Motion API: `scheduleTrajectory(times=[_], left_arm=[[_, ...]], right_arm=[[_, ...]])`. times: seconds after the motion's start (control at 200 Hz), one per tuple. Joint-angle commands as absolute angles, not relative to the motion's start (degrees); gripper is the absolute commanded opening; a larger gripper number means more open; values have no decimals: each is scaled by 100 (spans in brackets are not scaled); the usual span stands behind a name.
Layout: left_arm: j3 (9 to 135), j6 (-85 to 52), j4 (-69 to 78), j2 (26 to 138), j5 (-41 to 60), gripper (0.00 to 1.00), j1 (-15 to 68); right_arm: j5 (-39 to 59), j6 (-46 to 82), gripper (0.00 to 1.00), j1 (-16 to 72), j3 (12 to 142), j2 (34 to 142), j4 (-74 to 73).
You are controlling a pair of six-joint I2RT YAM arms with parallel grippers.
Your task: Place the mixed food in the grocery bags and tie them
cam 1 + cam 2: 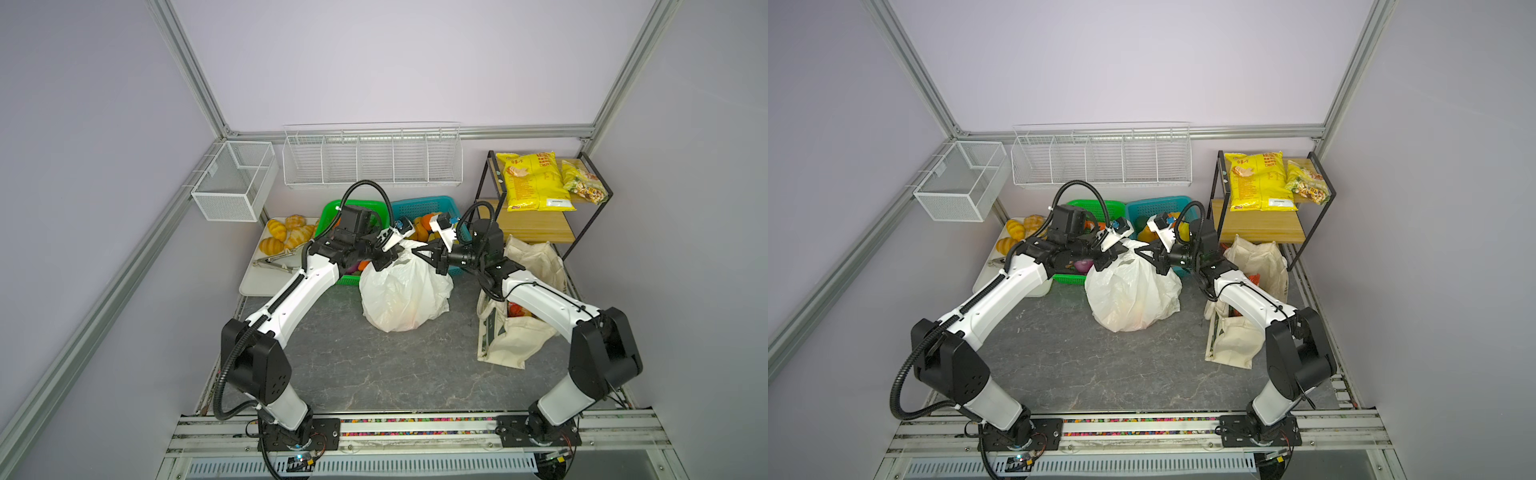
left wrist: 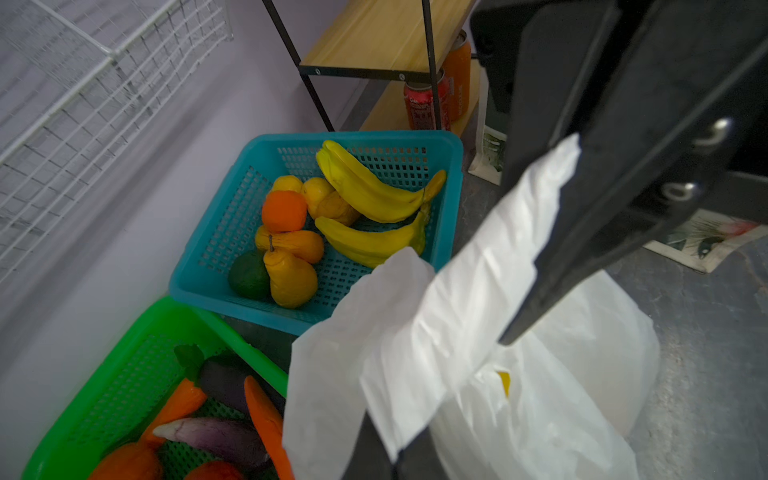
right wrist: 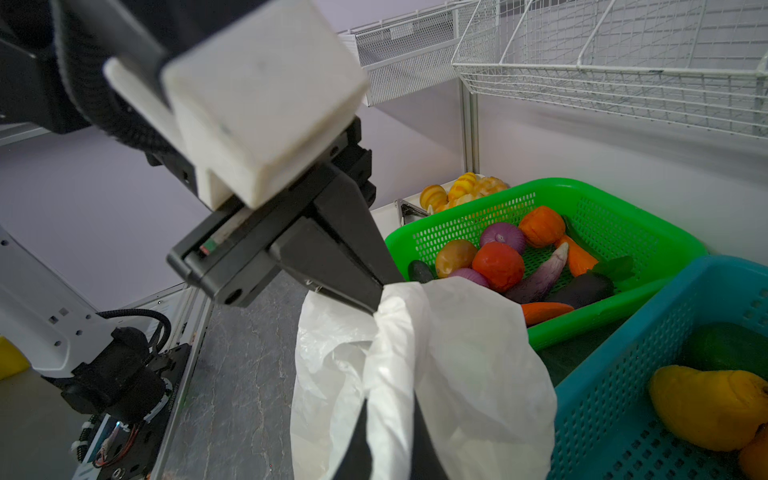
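Note:
The white plastic bag [image 1: 405,291] stands bulging at the middle of the table. My left gripper [image 1: 394,252] is shut on one loop handle [image 2: 415,365] at the bag's top. Facing it, my right gripper [image 1: 424,252] is shut on the other handle [image 3: 390,374]. A bit of yellow [image 2: 504,380] shows through the bag's mouth. The cream canvas tote [image 1: 515,336] slumps at the right under my right arm, with a red packet [image 1: 517,309] showing inside. Two yellow toy bananas [image 2: 365,191] and an orange fruit [image 2: 284,210] lie in the teal basket [image 2: 216,266].
A green basket [image 3: 615,216] of vegetables sits next to the teal one behind the bag. A tray [image 1: 266,282] with bread rolls and tongs is at back left. White wire baskets [image 1: 374,158] hang on the wall. A shelf [image 1: 536,224] at back right carries a yellow chip bag [image 1: 532,180].

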State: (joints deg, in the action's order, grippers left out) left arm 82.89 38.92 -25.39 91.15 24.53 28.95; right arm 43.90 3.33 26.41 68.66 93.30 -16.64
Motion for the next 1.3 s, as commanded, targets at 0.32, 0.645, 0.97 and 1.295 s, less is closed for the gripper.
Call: scheduleTrajectory(times=[0.32, 0.645, 0.97, 1.295], left_arm=[[6769, 4421, -237, 8223, 2274, 0, 3059], [6759, 4534, -399, 8278, 2509, 0, 3067], [6785, 4532, -463, 8279, 2599, 0, 3067], [6842, 4421, -619, 8230, 2502, 0, 3076]], right_arm=[[4077, -320, 32, 2688, 6962, 9000, -1083], [3972, -999, 60, 2689, 7235, 9199, -825], [3990, -1337, 63, 2699, 7599, 9545, -445], [3832, -1587, 24, 2725, 7779, 9689, -135]])
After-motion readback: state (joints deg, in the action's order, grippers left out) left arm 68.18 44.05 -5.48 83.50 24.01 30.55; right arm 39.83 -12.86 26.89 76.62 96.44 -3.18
